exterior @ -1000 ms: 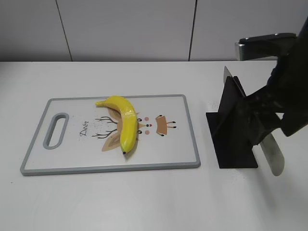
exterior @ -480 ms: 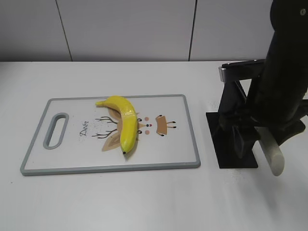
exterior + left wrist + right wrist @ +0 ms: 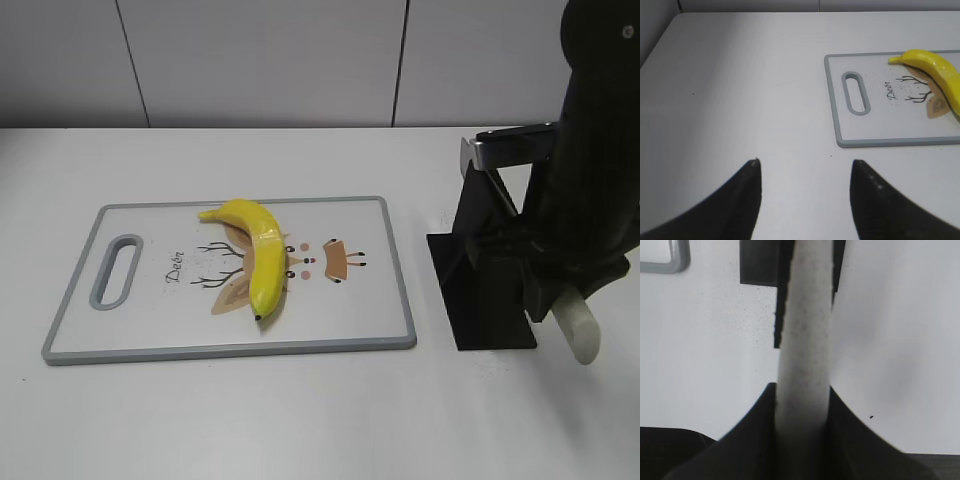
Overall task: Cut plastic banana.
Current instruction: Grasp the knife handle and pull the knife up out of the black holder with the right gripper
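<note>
The plastic banana [image 3: 262, 255] lies glossy yellow on the grey-rimmed cutting board [image 3: 370, 225], stem end at the far left, dark tip toward the front. It also shows at the right edge of the left wrist view [image 3: 935, 67]. My right gripper [image 3: 555, 290] is shut on the white handle of a knife [image 3: 578, 332] over the black knife stand [image 3: 490, 290], right of the board. The silver blade [image 3: 510, 145] sticks out up and left. In the right wrist view the jaws [image 3: 802, 389] clamp the handle [image 3: 807, 315]. My left gripper [image 3: 805, 162] is open and empty above bare table.
The board [image 3: 880, 130] has a handle slot [image 3: 856, 92] at its left end and a deer drawing under the banana. The stand's flat base [image 3: 757, 262] lies on the white table. A wall runs along the table's far edge.
My right arm has swung from a tilt to nearly upright over the stand. The blade has come down and to the left, and the white handle has shifted slightly right.
</note>
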